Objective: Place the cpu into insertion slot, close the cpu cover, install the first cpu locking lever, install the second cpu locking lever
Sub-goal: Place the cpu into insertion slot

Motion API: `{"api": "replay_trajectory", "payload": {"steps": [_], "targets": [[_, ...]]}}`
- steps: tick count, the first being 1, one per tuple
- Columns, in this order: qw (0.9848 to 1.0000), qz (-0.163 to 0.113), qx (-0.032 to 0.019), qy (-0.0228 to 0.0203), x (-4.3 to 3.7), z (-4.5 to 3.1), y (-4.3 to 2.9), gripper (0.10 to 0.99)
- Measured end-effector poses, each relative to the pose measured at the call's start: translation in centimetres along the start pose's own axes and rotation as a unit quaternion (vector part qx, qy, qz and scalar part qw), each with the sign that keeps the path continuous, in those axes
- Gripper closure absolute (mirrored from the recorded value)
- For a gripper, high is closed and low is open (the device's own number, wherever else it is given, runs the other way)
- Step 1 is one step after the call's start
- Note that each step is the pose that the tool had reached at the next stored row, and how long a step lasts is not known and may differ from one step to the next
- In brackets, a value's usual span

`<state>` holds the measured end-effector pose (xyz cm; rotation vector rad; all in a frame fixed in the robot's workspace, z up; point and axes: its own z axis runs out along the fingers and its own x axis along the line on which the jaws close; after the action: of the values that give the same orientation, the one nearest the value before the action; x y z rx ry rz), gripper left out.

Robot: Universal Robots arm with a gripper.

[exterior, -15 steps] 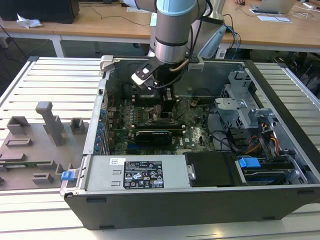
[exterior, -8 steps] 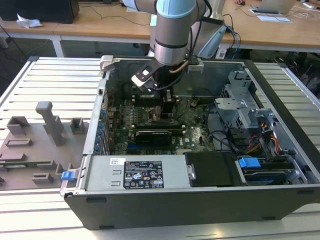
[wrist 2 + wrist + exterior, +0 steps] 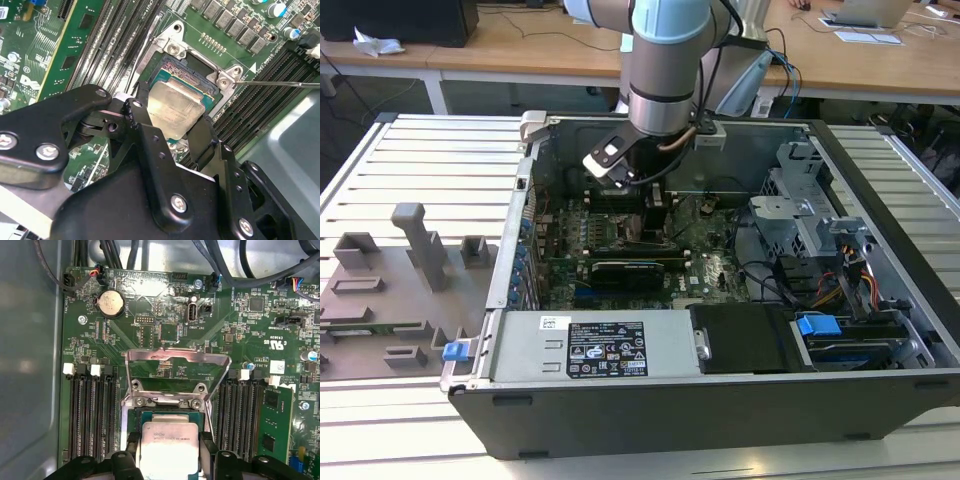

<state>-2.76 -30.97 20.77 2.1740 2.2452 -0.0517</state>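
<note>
Step in hand: seating the chip in the socket; cover and both levers not yet done, judging by the raised cover.
Claw: in both wrist views the claw (image 3: 167, 120) (image 3: 169, 450) pinches the chip (image 3: 175, 107) (image 3: 169, 440) by two opposite edges, metal top facing the cameras.
Chip position: over the socket (image 3: 187, 70) (image 3: 170, 412), covering most of it, with a strip of the socket's frame showing beyond one edge. Cannot tell whether it touches the socket or hangs just above.
Cover: metal frame (image 3: 177, 356) hinged up and standing clear of the socket, so the way down looks free.
Lever: a thin metal rod (image 3: 280, 83) sticks out sideways from one socket corner; probably a locking lever swung aside.
Surroundings: memory slots (image 3: 90, 415) flank the socket on both sides. The exterior view shows the arm (image 3: 665, 60) reaching down into the open computer case (image 3: 720, 420) on the desk (image 3: 420, 160).
Doing it well: square the chip's edges to the socket frame and keep it level. Lower it straight, without sliding or pressing, since the contacts underneath are likely delicate. Keep the fingers off the raised cover.
</note>
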Motion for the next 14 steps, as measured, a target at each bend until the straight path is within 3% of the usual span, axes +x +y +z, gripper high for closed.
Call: {"api": "replay_trajectory", "payload": {"steps": [14], "targets": [[1.0,0.0,0.0001,0.0,0.04,0.89,-0.24,0.541]]}}
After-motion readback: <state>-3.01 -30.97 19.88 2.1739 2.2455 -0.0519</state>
